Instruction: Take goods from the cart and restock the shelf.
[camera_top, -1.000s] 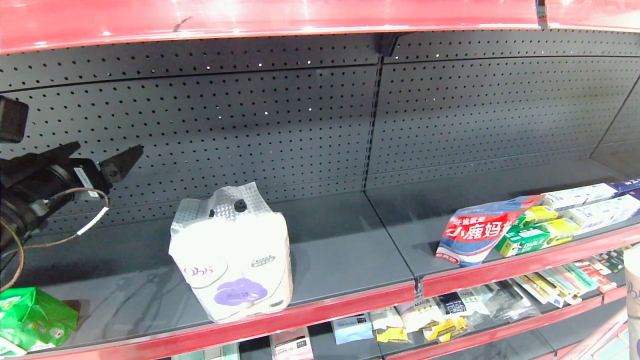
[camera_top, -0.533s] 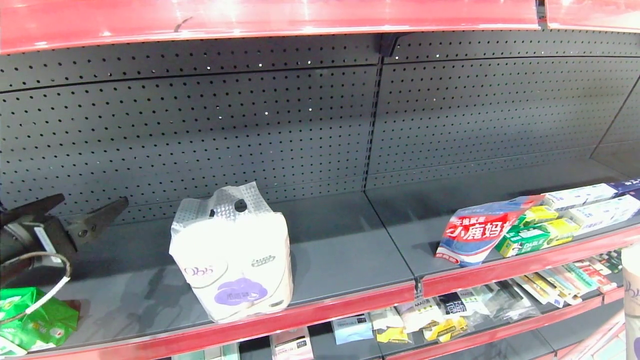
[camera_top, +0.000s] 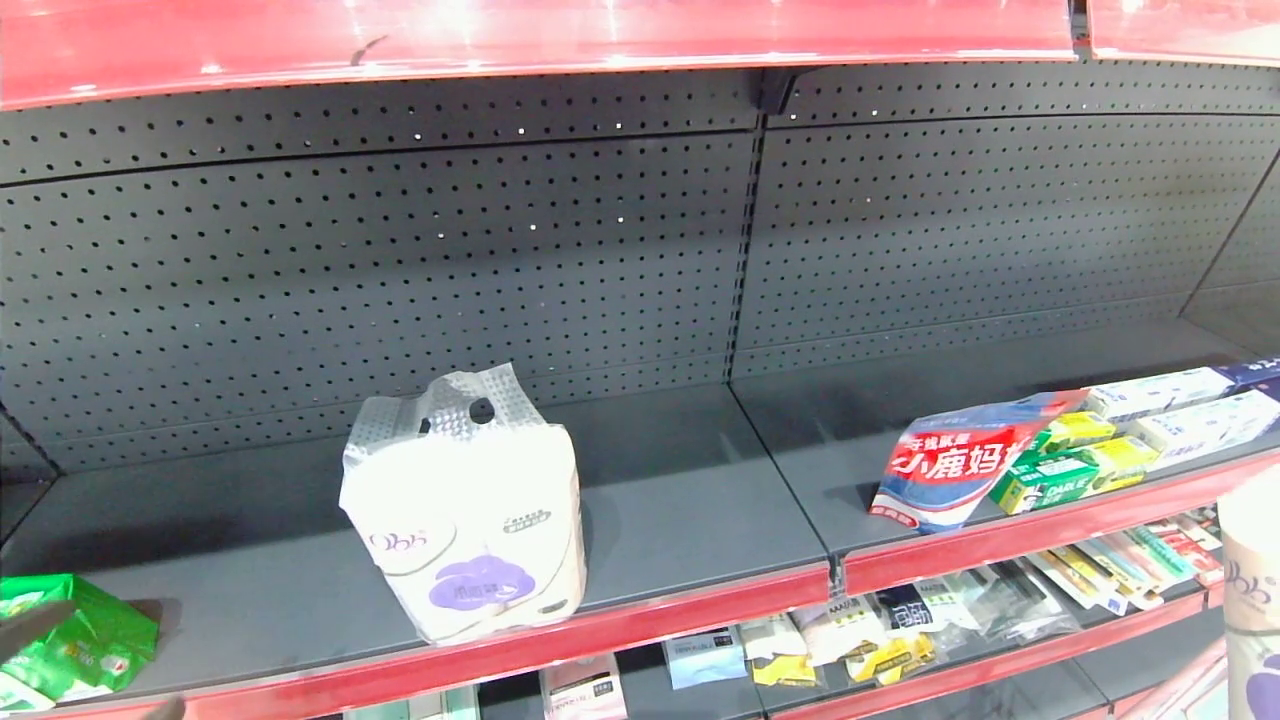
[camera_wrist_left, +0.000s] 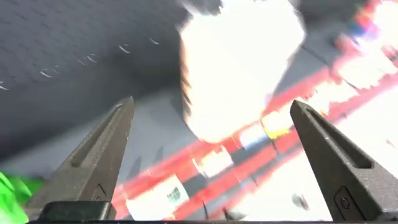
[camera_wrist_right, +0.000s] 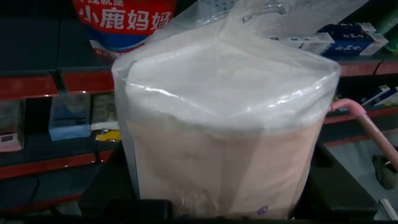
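At lower right of the head view the wrapped roll pack (camera_top: 1250, 600), pinched in the right gripper (camera_wrist_right: 221, 180), looks light, squashy and slick, best squeezed across its sides; left gripper (camera_wrist_left: 211, 102) gapes empty.

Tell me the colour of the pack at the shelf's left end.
Green pack; the head view shows it best.

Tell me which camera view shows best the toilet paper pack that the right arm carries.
The right wrist view: the carried pack stands close, with its front and plastic wrap visible. In the head view, a strip of it appears low at the right edge.
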